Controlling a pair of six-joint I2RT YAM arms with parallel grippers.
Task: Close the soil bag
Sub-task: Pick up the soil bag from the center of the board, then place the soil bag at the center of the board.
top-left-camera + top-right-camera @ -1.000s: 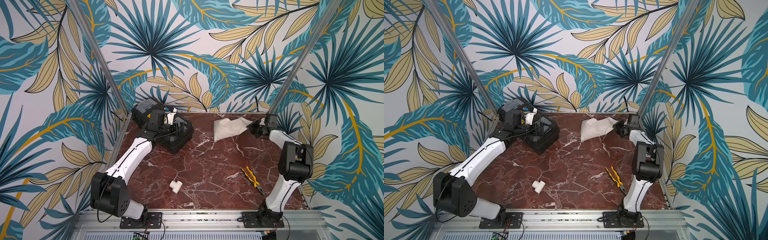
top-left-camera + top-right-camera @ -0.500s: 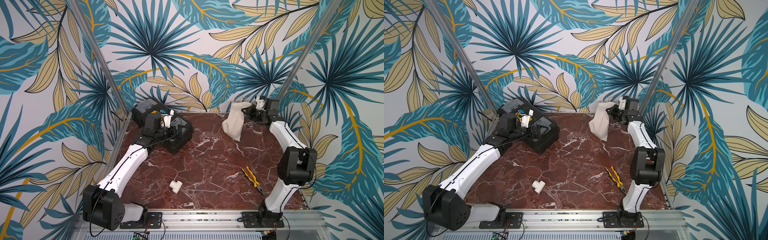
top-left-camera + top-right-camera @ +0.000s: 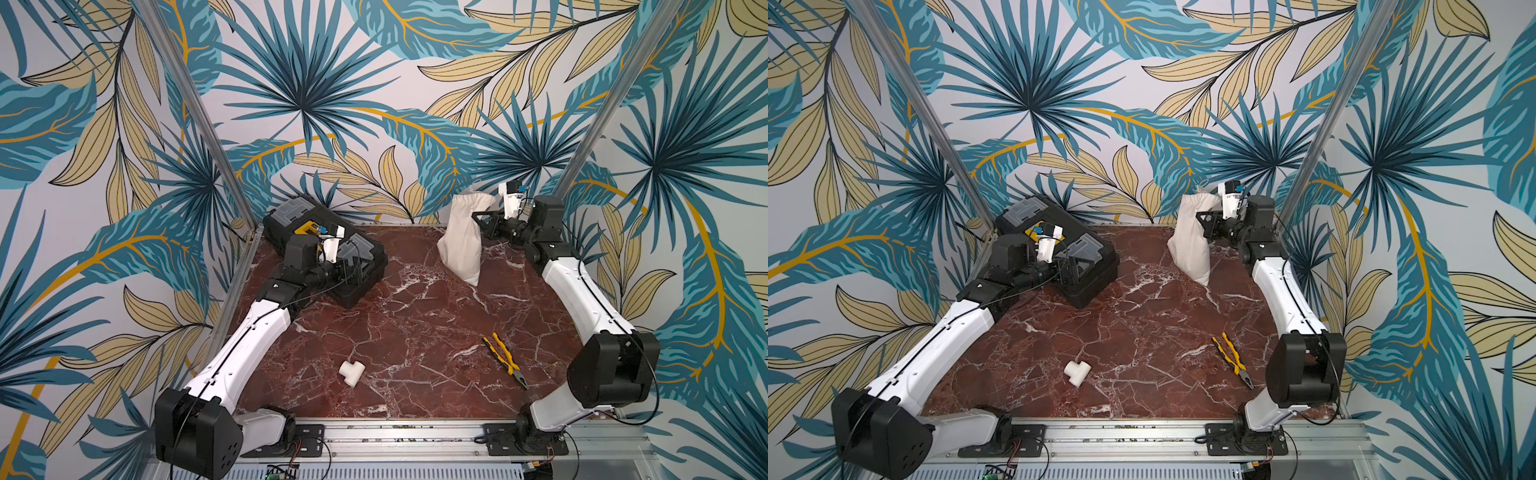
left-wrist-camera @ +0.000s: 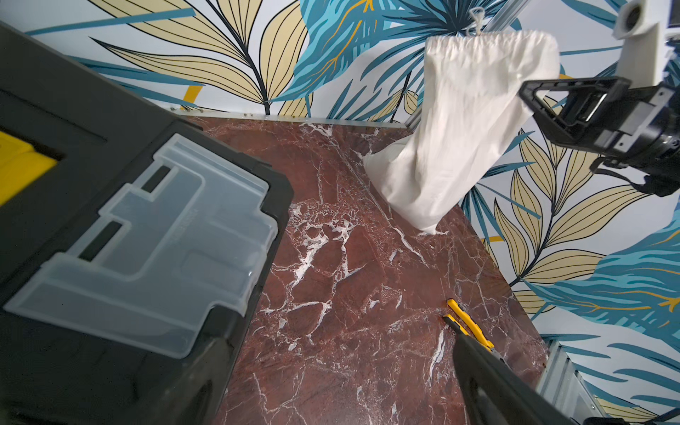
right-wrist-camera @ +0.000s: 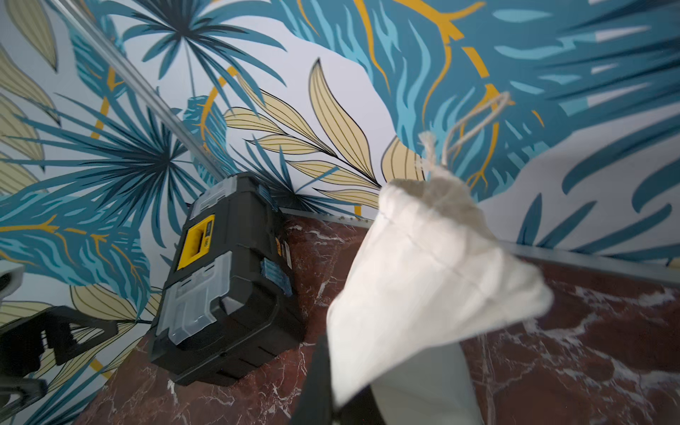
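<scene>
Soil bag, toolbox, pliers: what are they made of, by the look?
Soil bag: woven cream cloth, matte, likely cotton; soft folds, gathered rim, twisted cord. Toolbox: moulded black plastic, matte, with clear plastic lid panels and a yellow handle. Pliers: probably steel nose, yellow-and-black plastic or rubber grips; too small to tell which.

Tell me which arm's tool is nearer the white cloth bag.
Right. The right tool is shut on the bag's upper edge, holding it upright; the left tool hangs open over the toolbox, across the table from the bag.
</scene>
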